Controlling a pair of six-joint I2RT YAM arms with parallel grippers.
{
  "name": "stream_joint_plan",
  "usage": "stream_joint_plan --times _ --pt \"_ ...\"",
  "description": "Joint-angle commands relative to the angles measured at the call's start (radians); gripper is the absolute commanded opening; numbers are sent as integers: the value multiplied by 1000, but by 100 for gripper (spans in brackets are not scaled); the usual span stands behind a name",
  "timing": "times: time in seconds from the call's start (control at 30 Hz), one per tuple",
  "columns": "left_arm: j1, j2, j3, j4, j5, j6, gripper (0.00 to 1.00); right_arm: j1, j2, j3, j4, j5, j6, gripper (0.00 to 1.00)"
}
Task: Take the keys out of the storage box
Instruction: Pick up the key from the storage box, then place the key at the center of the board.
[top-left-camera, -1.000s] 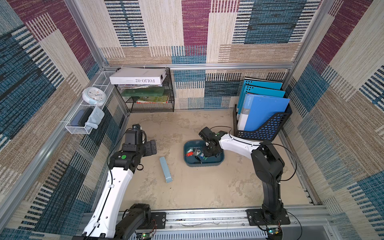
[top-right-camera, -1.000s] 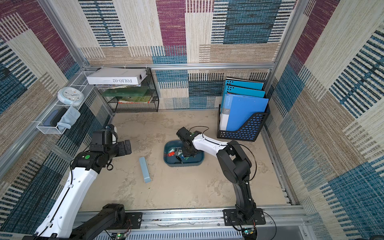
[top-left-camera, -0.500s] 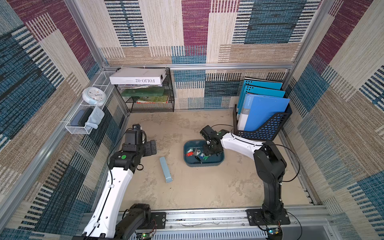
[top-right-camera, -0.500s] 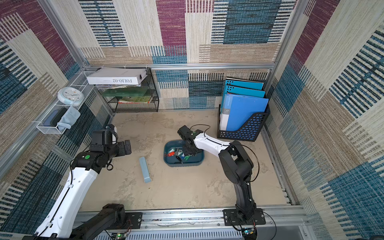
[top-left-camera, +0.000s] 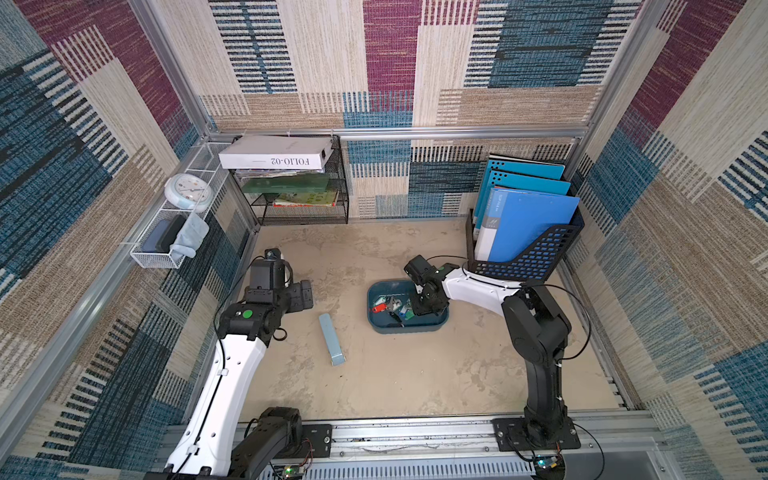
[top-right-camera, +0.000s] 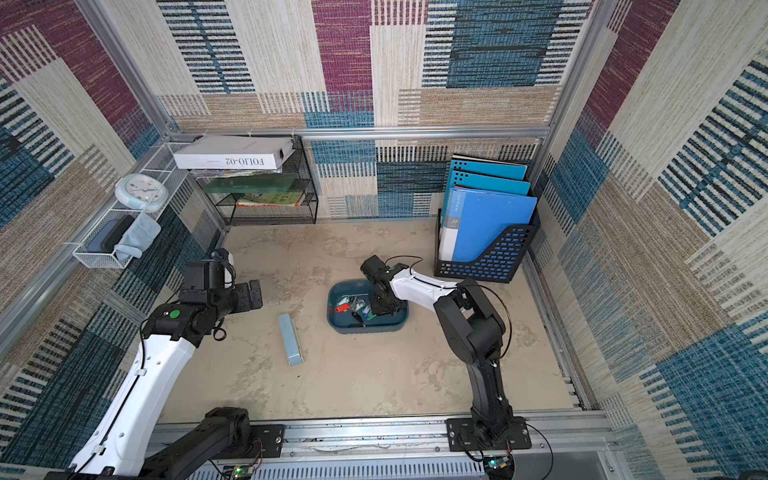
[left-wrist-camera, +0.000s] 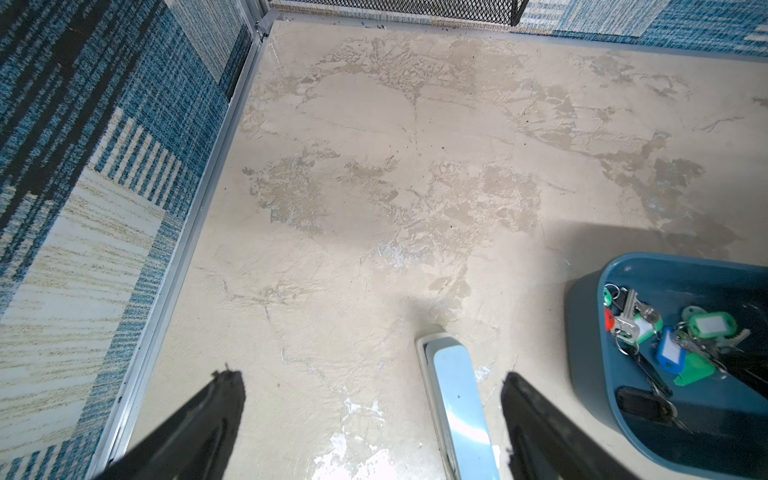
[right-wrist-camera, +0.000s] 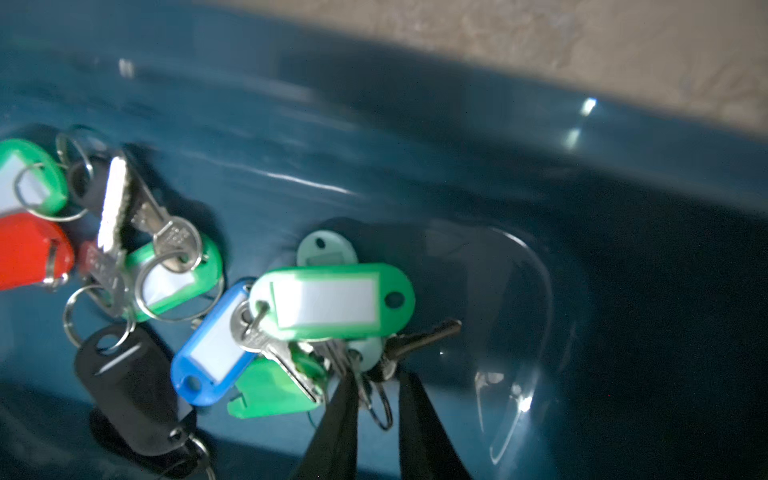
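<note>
Honestly nothing's out yet: up front the table (top-left-camera: 415, 374) carries only the pale blue case (top-left-camera: 331, 338), no keys. The left gripper (left-wrist-camera: 370, 376) hangs by that case's far end, jaws spread wide, holding nothing. Further back, the keys (right-wrist-camera: 332, 299) all sit bunched in the storage box (top-left-camera: 409, 327). The right gripper (right-wrist-camera: 376, 382) is down inside it, jaws nearly together, closing around a ring of the bunch. So the whole lift-out is left to do

Teal storage box (top-left-camera: 406, 328), multicoloured keys (top-left-camera: 390, 308)
</note>
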Motion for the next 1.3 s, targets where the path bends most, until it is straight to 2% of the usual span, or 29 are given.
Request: stream_joint_plan --times 0.0,0.1,0.37,0.57,0.73,0.93,1.07,1.27 --pt "2 -3 -2 14 -9 6 99 -2 2 1 15 -11 2 12" --pt "2 -3 -2 13 -13 5 99 -2 -27 11 3 6 8 0" --pt "3 -3 -2 13 -9 5 99 3 -152 82 -45 0 -33 0" --pt "2 -6 -3 11 -6 6 99 13 -216 76 -34 -76 -91 0" --pt "3 -3 -3 12 0 5 99 116 -325 24 61 -236 -231 0" --pt "2 -2 -3 9 4 5 99 240 -425 -139 232 -438 -238 0" --pt "0 -1 -5 7 6 1 99 335 -403 -200 293 -466 -220 0" --pt "2 -3 -6 2 13 -1 99 388 -312 -246 361 -467 -178 0"
